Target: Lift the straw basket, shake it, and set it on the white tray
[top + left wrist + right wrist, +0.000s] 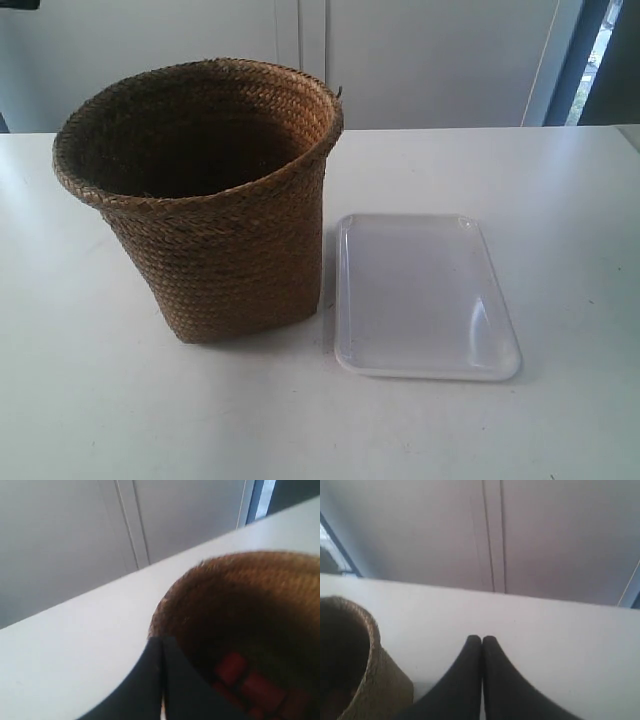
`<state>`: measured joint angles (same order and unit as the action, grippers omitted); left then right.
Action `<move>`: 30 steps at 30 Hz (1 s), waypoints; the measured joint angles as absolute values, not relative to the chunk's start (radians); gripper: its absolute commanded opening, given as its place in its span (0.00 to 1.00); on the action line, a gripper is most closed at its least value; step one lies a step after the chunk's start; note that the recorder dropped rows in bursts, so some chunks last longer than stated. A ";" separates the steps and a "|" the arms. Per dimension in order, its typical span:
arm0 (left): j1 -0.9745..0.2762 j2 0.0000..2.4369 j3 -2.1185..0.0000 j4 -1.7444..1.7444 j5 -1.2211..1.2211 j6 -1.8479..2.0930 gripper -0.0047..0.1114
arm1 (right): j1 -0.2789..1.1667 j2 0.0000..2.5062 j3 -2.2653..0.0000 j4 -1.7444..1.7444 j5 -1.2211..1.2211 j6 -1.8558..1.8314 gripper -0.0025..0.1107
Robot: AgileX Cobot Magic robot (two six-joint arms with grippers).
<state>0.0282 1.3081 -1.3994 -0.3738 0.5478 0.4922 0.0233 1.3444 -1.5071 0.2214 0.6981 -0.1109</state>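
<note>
Straw basket (215, 215) stands upright on the surface (560, 200), mouth open and flared, not yet lifted. White tray (425, 300) lies flat and bare just beside its base, at the exterior view's right, with a narrow gap between them.

Contents: the left wrist view shows blurred red items (240, 677) at the bottom of the basket. What they are cannot be told.

Tool state: the left tool (161, 645) is clenched, jaws pressed together, holding nothing, with its tips seen against the basket rim. Whether they touch the rim cannot be told. The right tool (481, 642) is likewise clenched and empty, above bare surface with the basket off to one side. Only a small piece of one arm appears in the exterior view.

Probable faults from this state:

1. Clenched jaws driven down onto the rim would likely push or tip the basket instead of gripping it. Both must open first.
2. A woven wall probably flexes. A pinch on one side of the rim may let the basket sag or slip during lifting.
3. Vigorous shaking may throw the red items out over the flared rim.
4. The tray looks barely wider than the base. An off-centre descent may land the base on the raised rim, leaving the basket tilted.
5. The tray appears light. A nudge from the basket may slide it.
</note>
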 measured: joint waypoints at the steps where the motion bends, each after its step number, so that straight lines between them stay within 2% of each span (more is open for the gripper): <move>1: 0.032 1.323 -1.436 -0.329 0.594 0.484 0.04 | 0.023 1.379 -1.562 0.221 0.750 -0.116 0.02; 9: 0.034 1.414 -1.636 -0.157 0.990 0.355 0.04 | 0.047 1.530 -1.819 0.284 1.085 -0.138 0.02; 16: 0.034 1.474 -1.786 -0.245 1.103 0.235 0.04 | 0.170 1.602 -1.910 0.438 1.116 -0.233 0.02; 20: 0.034 1.504 -1.803 -0.293 1.132 0.228 0.04 | 0.221 1.673 -1.919 0.450 1.165 -0.248 0.02; 27: 0.034 1.521 -1.803 -0.191 1.132 0.108 0.04 | 0.221 1.703 -1.919 0.433 1.196 -0.250 0.15; 30: 0.034 1.523 -1.803 -0.187 1.132 0.070 0.04 | 0.221 1.703 -1.916 0.435 1.190 -0.250 0.27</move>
